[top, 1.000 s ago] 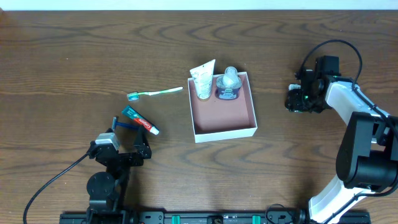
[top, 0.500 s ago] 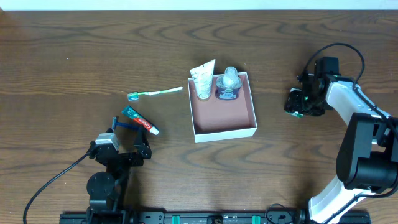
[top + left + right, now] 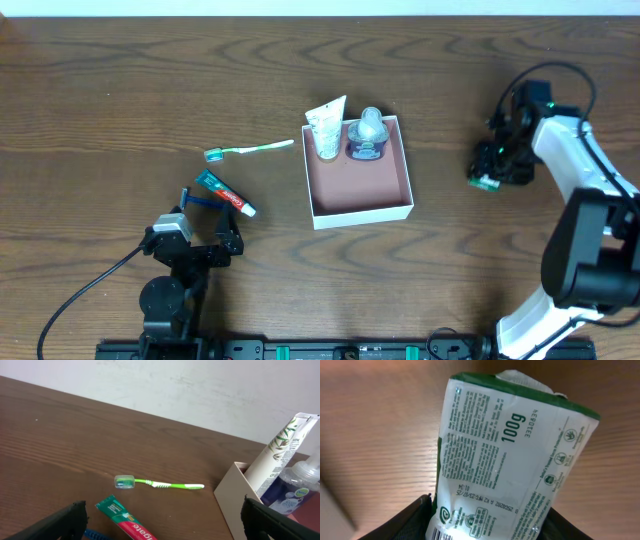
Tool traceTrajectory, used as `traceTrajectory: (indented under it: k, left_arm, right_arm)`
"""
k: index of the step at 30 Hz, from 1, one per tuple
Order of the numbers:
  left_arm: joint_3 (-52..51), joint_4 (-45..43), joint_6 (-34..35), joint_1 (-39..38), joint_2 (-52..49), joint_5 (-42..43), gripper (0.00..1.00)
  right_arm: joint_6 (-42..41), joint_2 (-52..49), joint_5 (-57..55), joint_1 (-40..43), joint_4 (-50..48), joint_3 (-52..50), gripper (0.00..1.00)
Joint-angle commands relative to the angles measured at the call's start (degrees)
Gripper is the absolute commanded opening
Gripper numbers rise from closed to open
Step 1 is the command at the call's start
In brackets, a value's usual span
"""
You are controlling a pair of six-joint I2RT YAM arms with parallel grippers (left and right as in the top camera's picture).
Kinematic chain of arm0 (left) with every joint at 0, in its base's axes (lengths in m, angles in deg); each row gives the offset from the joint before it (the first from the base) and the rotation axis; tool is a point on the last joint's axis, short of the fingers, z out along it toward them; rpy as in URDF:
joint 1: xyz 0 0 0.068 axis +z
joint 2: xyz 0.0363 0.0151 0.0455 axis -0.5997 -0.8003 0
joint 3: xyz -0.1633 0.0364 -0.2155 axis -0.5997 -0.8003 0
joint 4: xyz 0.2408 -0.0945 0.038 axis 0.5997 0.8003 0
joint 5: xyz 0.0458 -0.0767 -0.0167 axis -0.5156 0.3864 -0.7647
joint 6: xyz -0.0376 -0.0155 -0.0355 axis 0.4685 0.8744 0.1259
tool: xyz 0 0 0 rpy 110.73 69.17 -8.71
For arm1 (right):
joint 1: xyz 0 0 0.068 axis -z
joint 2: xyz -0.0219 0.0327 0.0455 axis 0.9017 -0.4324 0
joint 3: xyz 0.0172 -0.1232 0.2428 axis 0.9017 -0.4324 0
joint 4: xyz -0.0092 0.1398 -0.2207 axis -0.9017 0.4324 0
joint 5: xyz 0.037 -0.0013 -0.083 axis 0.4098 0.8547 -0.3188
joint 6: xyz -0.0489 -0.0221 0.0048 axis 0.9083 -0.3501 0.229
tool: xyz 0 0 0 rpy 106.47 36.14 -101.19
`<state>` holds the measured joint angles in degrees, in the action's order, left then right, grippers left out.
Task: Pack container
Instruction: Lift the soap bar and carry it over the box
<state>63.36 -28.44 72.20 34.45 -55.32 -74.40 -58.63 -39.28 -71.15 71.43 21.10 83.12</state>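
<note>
The container (image 3: 360,188) sits mid-table, with a white tube (image 3: 326,128) and a clear bottle (image 3: 368,135) standing along its 12 o'clock wall. Out at its 3 o'clock, well apart, the right gripper (image 3: 492,168) is clamped on a green-and-white packet (image 3: 505,455) (marked 100g). At 8 o'clock the left gripper (image 3: 164,510) has its fingers spread wide, facing a toothbrush (image 3: 160,483) and toothpaste (image 3: 122,519).
</note>
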Motion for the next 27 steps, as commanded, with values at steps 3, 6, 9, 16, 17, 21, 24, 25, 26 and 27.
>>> traceTrajectory:
  k: [3, 6, 9, 16, 17, 21, 24, 25, 26, 27]
  left_arm:
    - [-1.73, 0.57, -0.98, 0.24, 0.33, 0.59, 0.98]
    - [-1.73, 0.57, -0.98, 0.24, 0.33, 0.59, 0.98]
    - [-1.73, 0.57, -0.98, 0.24, 0.33, 0.59, 0.98]
    - [-1.73, 0.57, -0.98, 0.24, 0.33, 0.59, 0.98]
    - [-1.73, 0.57, -0.98, 0.24, 0.33, 0.59, 0.98]
    - [-1.73, 0.57, -0.98, 0.24, 0.33, 0.59, 0.98]
    - [-1.73, 0.57, -0.98, 0.24, 0.33, 0.59, 0.98]
    - [-1.73, 0.57, -0.98, 0.24, 0.33, 0.59, 0.98]
    - [-1.73, 0.57, -0.98, 0.24, 0.33, 0.59, 0.98]
    - [-1.73, 0.57, -0.98, 0.24, 0.33, 0.59, 0.98]
  right_arm:
    - [1.14, 7.58, -0.09, -0.94, 3.74, 5.44, 0.39]
    - [3.5, 10.8, 4.11, -3.04, 4.94, 5.73, 0.4]
    - [3.61, 13.49, 6.32, -6.43, 5.9, 5.73, 0.41]
    - [1.07, 16.28, 7.21, -19.3, 6.45, 5.68, 0.41]
    - [0.02, 16.06, 6.91, -21.11, 6.32, 5.6, 0.42]
    - [-3.93, 14.4, 5.64, -26.99, 6.01, 5.57, 0.41]
    - [-5.88, 12.94, 5.22, -30.21, 6.01, 5.57, 0.41]
    - [-6.86, 12.44, 4.57, -30.93, 6.12, 5.55, 0.41]
    - [-7.98, 11.87, 3.76, -31.8, 6.32, 5.55, 0.41]
    - [-8.57, 11.37, 3.21, -32.35, 6.34, 5.51, 0.41]
